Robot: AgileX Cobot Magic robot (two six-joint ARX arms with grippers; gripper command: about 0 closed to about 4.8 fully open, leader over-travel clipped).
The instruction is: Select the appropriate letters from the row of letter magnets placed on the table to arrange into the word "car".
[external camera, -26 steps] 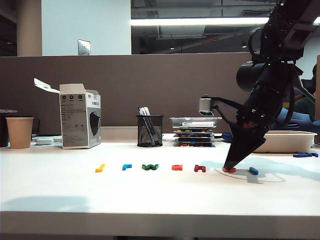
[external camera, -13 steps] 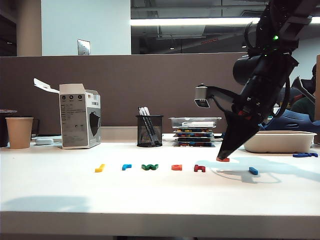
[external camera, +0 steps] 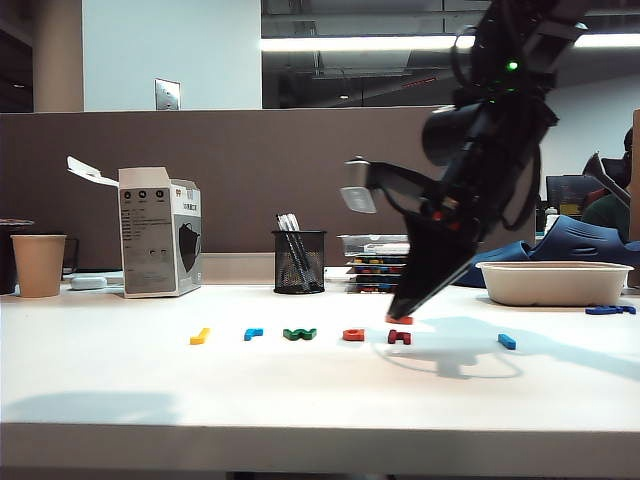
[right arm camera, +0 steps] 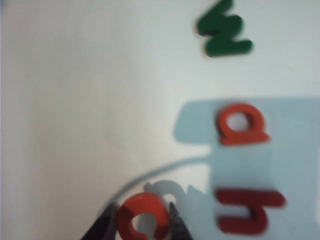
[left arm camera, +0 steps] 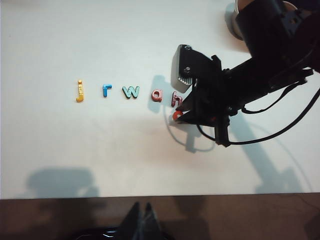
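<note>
The orange-red "c" (right arm camera: 141,218), a small rounded flat letter with a gap in its ring, is clamped between the two dark tips of the right pincer (external camera: 400,319) and hangs just above the white desk (external camera: 300,390), close over the dark red "h" (external camera: 399,337). On the desk the row runs yellow "j" (external camera: 200,336), blue hooked "r" (external camera: 253,333), green "w" (external camera: 299,334), orange-red "a" (external camera: 353,335), then the "h"; the plain blue bar (external camera: 507,341) lies well apart to the right. Behind them a black mesh cup (external camera: 299,262) holds pens, clear flat boxes (external camera: 385,263) are stacked with coloured pieces inside, and a pale tray (external camera: 553,283) sits beside; its contents cannot be seen. The left pincer (left arm camera: 140,220) shows only dark tips close together near the desk's front edge, holding nothing.
</note>
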